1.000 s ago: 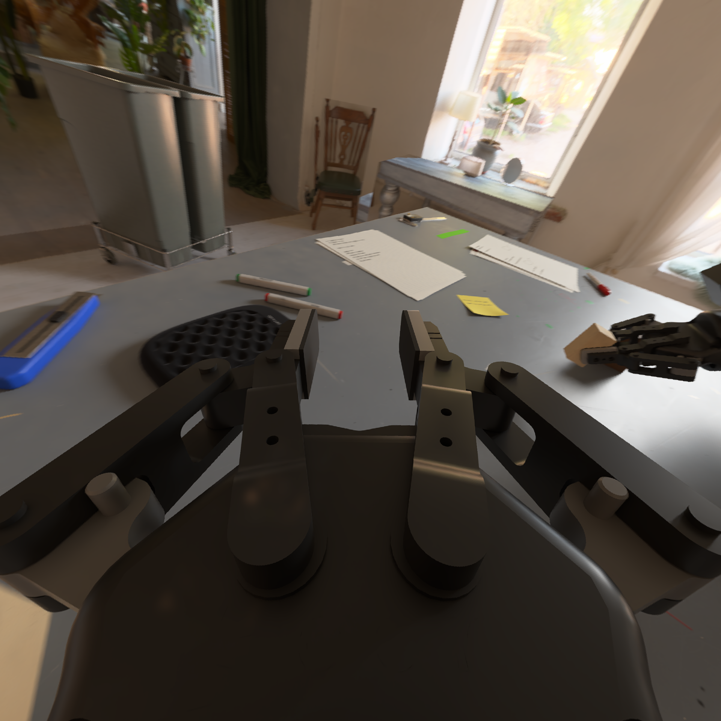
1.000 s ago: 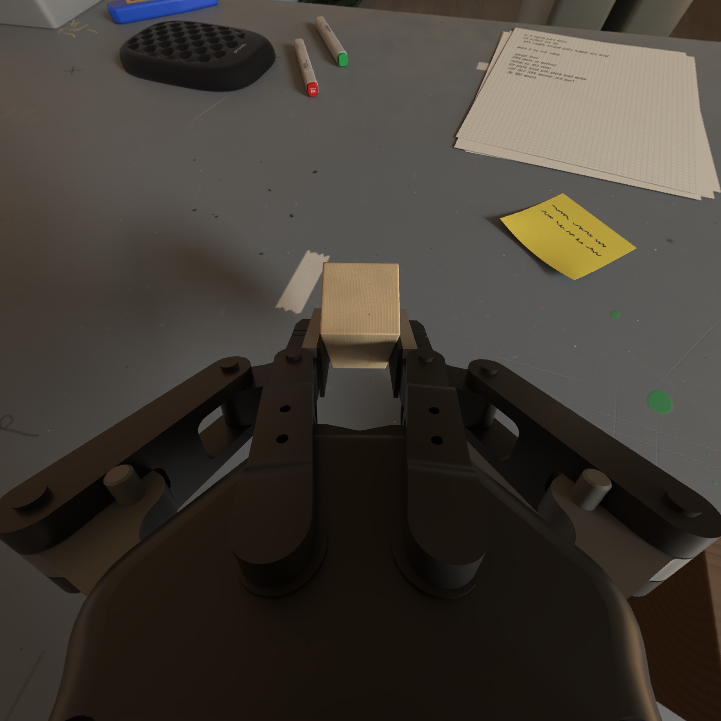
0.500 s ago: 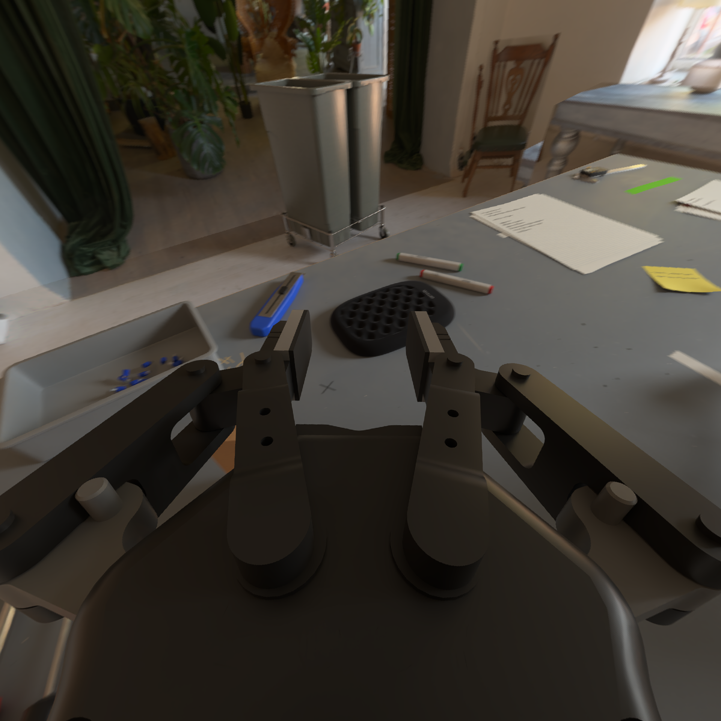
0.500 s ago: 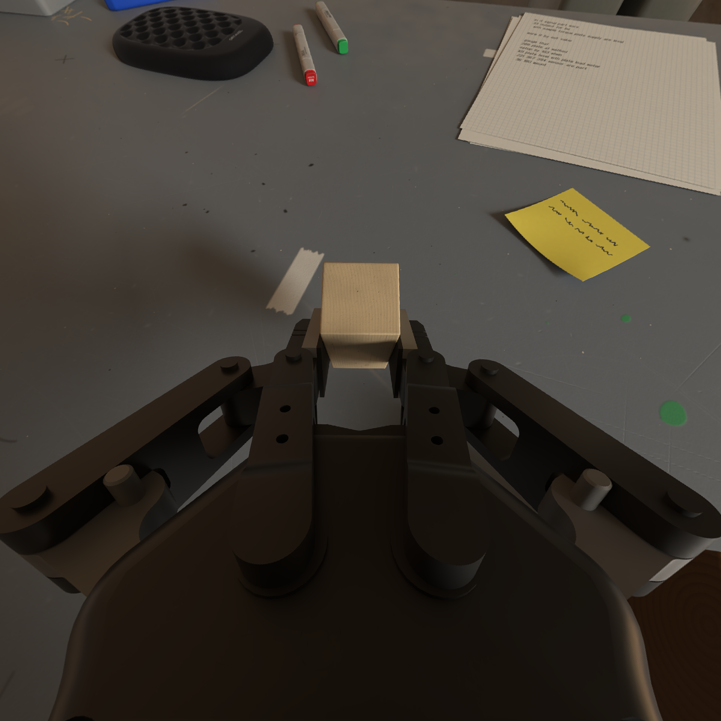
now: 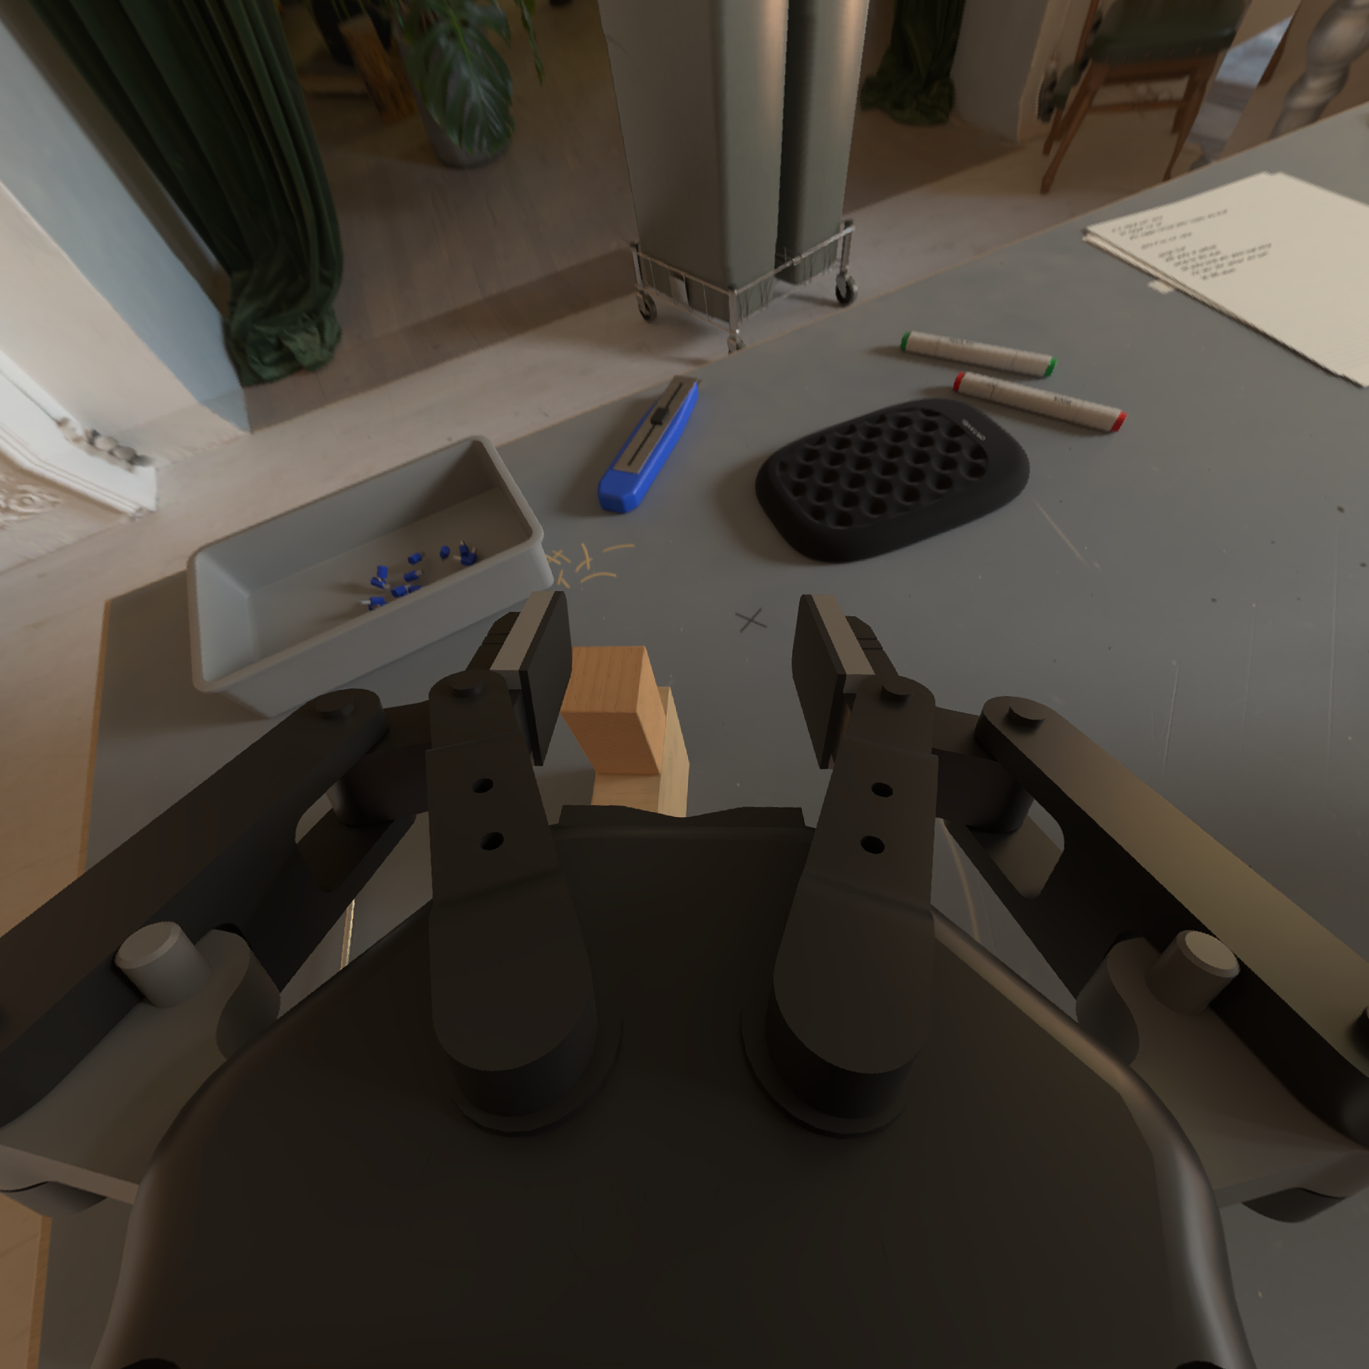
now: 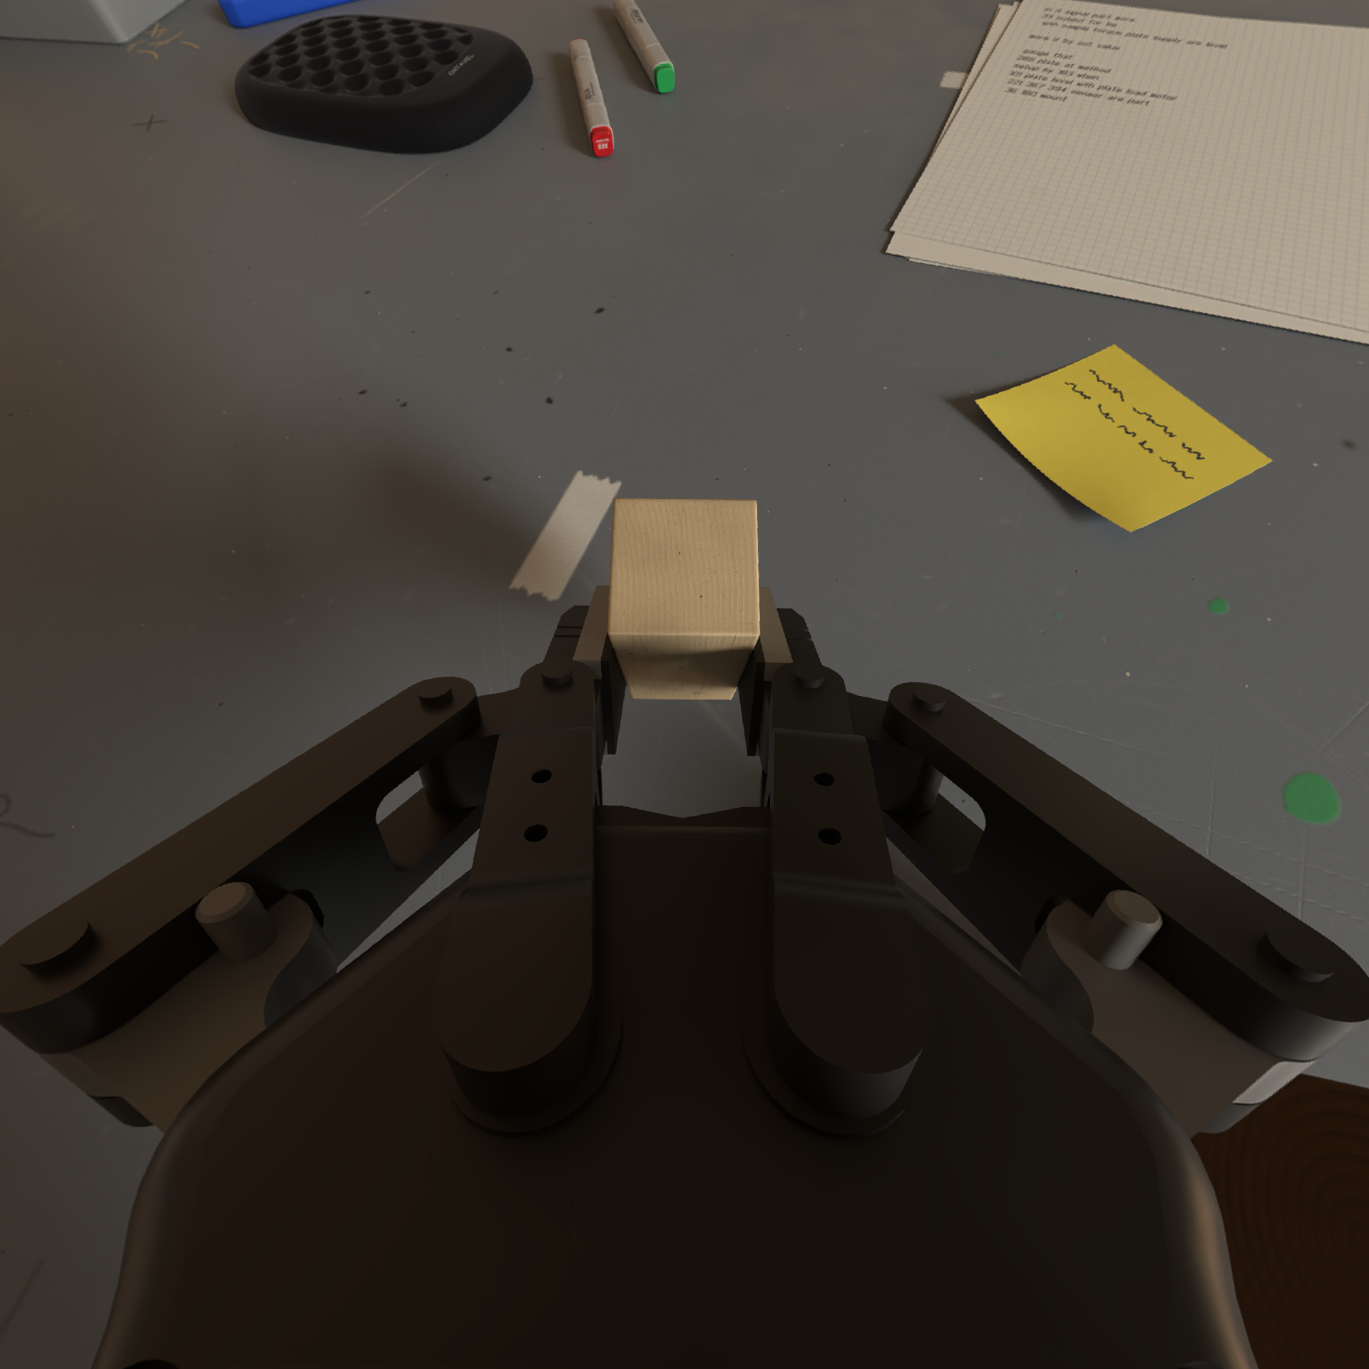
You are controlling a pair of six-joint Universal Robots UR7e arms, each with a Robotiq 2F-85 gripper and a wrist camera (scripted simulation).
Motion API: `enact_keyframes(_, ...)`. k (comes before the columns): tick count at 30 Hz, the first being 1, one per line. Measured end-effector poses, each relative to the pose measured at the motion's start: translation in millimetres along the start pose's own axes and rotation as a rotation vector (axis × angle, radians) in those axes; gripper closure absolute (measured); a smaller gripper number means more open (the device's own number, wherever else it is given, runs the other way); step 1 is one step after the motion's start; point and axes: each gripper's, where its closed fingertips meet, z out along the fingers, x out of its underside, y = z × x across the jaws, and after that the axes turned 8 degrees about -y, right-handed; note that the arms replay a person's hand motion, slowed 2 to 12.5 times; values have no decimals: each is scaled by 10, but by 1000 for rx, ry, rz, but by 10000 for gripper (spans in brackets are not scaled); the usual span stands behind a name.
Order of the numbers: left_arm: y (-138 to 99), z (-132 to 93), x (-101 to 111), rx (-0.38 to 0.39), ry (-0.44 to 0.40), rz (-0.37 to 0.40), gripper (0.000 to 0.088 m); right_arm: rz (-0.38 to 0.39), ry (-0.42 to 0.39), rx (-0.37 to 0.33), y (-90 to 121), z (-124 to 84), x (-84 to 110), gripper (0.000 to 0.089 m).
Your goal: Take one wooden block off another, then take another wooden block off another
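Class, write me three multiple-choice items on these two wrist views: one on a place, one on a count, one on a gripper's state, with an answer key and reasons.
1. Where does the darker wooden block sit?
A. in the grey tray
B. on a paler wooden block
C. on the black pad

2. How many markers lie beside the black pad?
A. one
B. two
C. four

3. What state is the right gripper in?
A. shut on a pale block
B. open, empty
C. shut on a marker

Key: 1 B, the paler wooden block shows under it; 2 B, a red-capped marker and a green-capped marker; 3 A, its jaws press both sides of the pale block.
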Motion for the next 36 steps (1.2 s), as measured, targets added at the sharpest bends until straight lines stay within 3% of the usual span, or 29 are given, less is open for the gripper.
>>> enact_keyframes(9,0,98,199,57,111,5,277,4,7,-21,16,8,7,629)
enact_keyframes(17,91,160,303,27,174,72,275,6,5,-35,29,5,5,629)
enact_keyframes(25,174,203,394,6,243,122,324,12,-5,-44,32,-4,-5,629)
enact_keyframes(36,159,282,478,52,316,74,399,31,-16,-55,27,-15,-18,629)
